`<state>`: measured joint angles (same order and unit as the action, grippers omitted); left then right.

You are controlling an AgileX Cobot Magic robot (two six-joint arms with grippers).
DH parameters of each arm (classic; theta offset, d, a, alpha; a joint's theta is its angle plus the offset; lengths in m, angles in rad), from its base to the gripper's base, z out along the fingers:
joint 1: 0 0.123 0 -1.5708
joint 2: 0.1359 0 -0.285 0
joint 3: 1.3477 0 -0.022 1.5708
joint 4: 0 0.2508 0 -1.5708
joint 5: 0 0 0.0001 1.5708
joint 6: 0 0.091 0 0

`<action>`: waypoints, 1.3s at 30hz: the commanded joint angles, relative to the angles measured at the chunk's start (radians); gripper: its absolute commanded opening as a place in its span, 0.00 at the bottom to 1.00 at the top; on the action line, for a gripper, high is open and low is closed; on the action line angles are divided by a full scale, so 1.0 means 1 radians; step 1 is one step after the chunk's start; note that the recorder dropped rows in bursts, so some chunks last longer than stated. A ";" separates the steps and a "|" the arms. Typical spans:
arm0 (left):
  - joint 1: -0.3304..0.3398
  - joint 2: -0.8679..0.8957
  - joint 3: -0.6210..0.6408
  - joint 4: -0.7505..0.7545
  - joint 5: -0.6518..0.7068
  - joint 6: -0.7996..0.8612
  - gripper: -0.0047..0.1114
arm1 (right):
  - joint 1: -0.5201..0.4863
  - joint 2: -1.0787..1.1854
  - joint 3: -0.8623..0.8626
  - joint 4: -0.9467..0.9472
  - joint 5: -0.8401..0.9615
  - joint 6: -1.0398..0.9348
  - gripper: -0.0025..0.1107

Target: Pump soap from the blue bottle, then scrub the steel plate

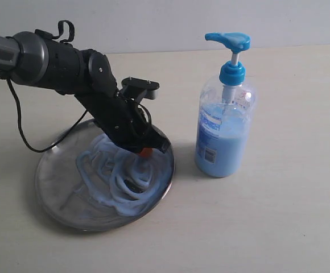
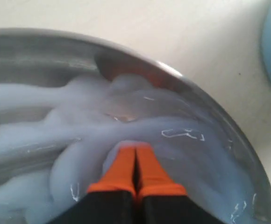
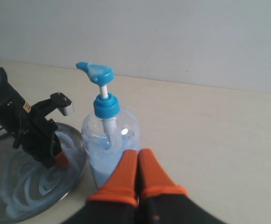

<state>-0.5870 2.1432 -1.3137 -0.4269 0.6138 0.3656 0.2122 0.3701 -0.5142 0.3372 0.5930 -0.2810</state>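
The steel plate point(image 1: 57, 193) lies on the table at the left, smeared with pale blue swirls of soap point(image 1: 128, 185). My left gripper point(image 1: 145, 154) is shut, its orange tips down in the soap on the plate's right half; the left wrist view shows the tips point(image 2: 136, 148) pressed together in the smears point(image 2: 70, 126), holding nothing. The blue bottle point(image 1: 225, 133) stands upright just right of the plate, pump head raised. My right gripper point(image 3: 138, 156) is shut and empty, hanging apart from the bottle point(image 3: 110, 149), outside the exterior view.
A black cable point(image 1: 25, 128) loops from the left arm down to the plate's far rim. Bare beige tabletop point(image 1: 279, 227) spreads to the right of and in front of the bottle. A pale wall point(image 1: 165, 23) bounds the table's far edge.
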 commanded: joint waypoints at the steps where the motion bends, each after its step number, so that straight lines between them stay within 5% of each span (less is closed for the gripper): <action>1: 0.000 0.033 0.019 0.098 0.076 -0.011 0.04 | -0.002 -0.005 0.009 0.001 -0.015 -0.008 0.02; 18: -0.002 0.033 0.019 0.124 0.295 -0.003 0.04 | -0.002 -0.005 0.009 0.001 -0.015 -0.008 0.02; 22: -0.002 0.033 0.019 0.018 0.308 0.064 0.04 | -0.002 -0.005 0.009 0.001 -0.015 -0.008 0.02; 29: -0.002 0.033 0.019 -0.132 0.276 0.154 0.04 | -0.002 -0.005 0.009 0.001 -0.014 -0.006 0.02; 39: -0.002 0.033 0.019 -0.158 0.088 0.152 0.04 | -0.002 -0.005 0.009 0.001 -0.014 -0.006 0.02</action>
<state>-0.5868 2.1490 -1.3082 -0.6273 0.8125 0.5119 0.2122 0.3701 -0.5142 0.3372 0.5930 -0.2810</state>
